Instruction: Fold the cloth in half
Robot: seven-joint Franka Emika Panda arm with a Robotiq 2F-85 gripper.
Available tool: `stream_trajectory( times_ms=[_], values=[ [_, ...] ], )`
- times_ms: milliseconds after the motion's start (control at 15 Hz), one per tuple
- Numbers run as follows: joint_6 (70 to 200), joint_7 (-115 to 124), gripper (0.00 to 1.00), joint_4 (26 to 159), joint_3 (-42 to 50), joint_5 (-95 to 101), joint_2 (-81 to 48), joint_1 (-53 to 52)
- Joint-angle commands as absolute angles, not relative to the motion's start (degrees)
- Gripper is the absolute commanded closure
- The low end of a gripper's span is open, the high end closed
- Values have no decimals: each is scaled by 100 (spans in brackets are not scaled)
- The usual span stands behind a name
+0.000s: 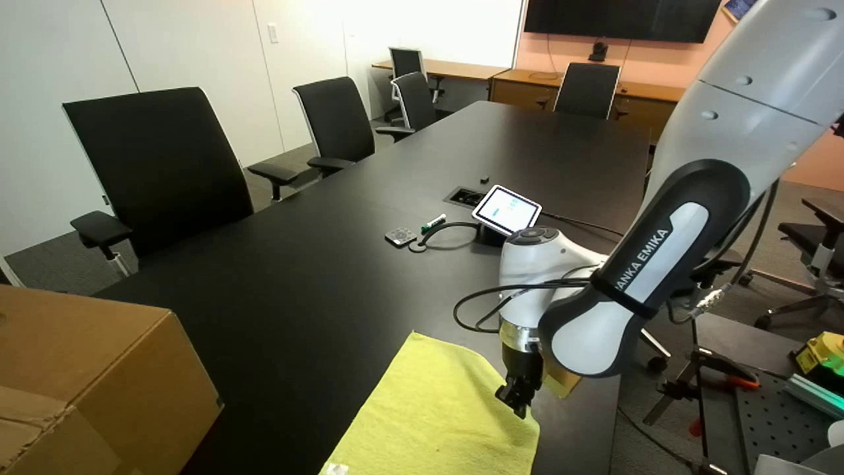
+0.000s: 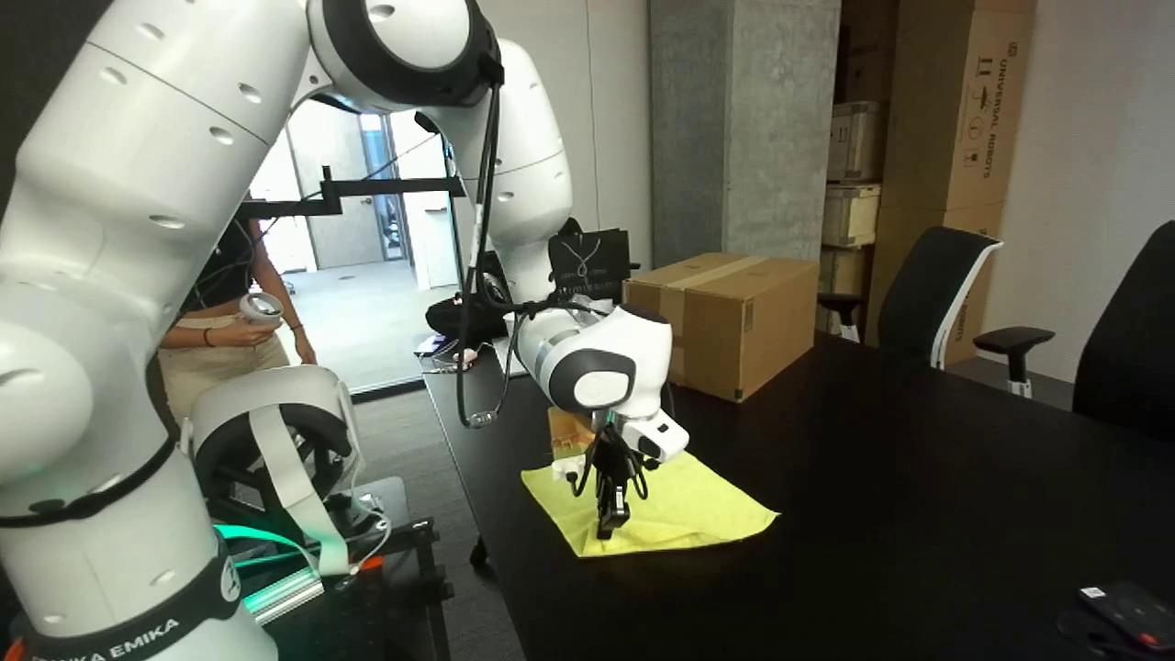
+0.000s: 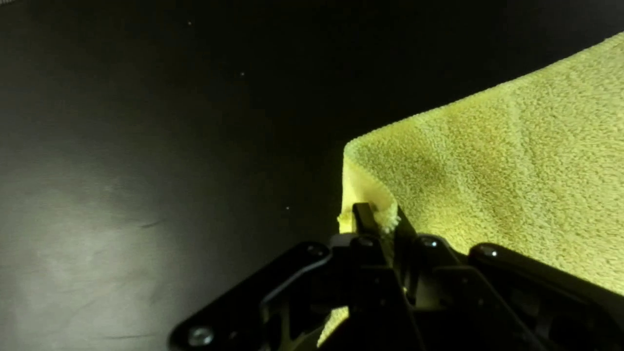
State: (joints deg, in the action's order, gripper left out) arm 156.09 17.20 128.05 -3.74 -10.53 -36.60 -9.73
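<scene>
One carton (image 2: 725, 323) near cloth (image 2: 702, 509) — touchscreen (image 1: 506, 210) well apart — end effector (image 3: 381, 214) closed, pinching cloth edge.

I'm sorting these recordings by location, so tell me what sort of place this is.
Most likely an office meeting room: a long dark table with black office chairs along it, and a large dark screen beyond its far end.
</scene>
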Motion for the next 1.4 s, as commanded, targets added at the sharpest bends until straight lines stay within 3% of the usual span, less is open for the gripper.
stream_trajectory(
  times_ms=[0, 533, 1333],
  values=[
    [15347, 1566, 86, 12538, -716, -1441, -3672, -609],
    [15635, 1631, 87, 11851, -1037, -2495, -3712, -84],
    [15824, 2651, 86, 10066, -114, -2001, -4534, -946]
  ],
)
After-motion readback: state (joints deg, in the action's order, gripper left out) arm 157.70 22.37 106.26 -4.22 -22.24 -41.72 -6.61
